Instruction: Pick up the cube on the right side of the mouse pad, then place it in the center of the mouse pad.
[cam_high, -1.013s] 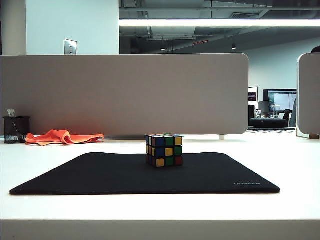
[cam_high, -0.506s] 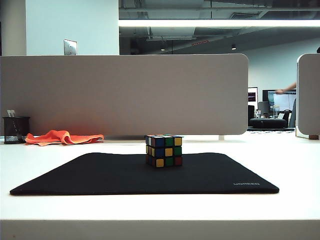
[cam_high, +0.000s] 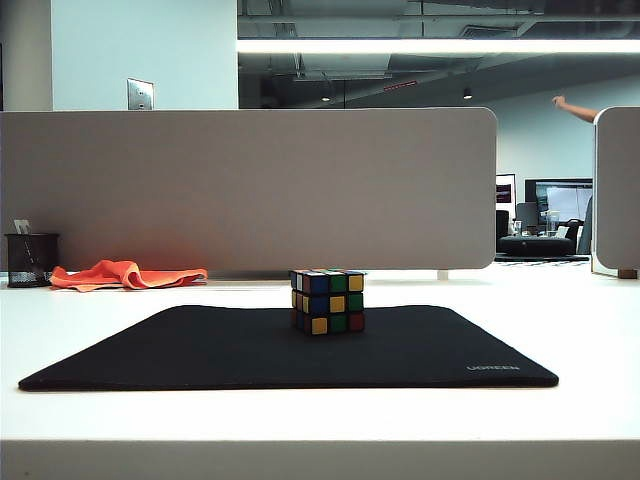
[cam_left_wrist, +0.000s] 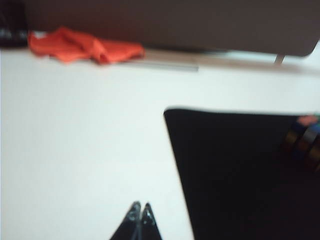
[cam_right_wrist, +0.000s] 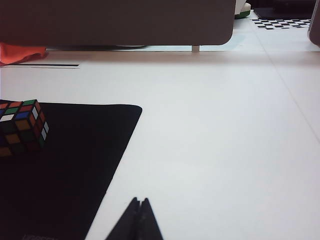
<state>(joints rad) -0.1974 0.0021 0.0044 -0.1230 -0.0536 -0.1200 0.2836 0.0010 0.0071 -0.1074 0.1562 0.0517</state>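
While both my arms are staying out of the exterior camera's sight, the cube (cam_high: 328, 300) is sitting upright on the mouse pad (cam_high: 200, 350), around the pad's middle and toward its far edge. It is a small scrambled puzzle cube with a black frame; blue, yellow, green, red and white stickers are showing on the faces turned to the camera. The pad is lying flat and black on the white table (cam_high: 560, 320), with small grey lettering near its front right corner.

My left gripper (cam_left_wrist: 139, 216) is hanging over bare table just beside the pad's left edge, jaws clenched tip to tip on nothing. The cube is lying well ahead of those jaws and off to their right, blurred at the frame's border.

My right gripper (cam_right_wrist: 140, 211) is likewise pressed closed and empty, hovering near the pad's right edge, with the cube ahead and to the jaws' left.

Only the exterior view is giving the pen cup (cam_high: 31, 259) sharply. An orange cloth (cam_high: 125, 273) beside it and the grey divider (cam_high: 250, 185) behind are appearing in all three views. A checkered pattern (cam_right_wrist: 280, 23) beyond the divider is showing in the right wrist view.
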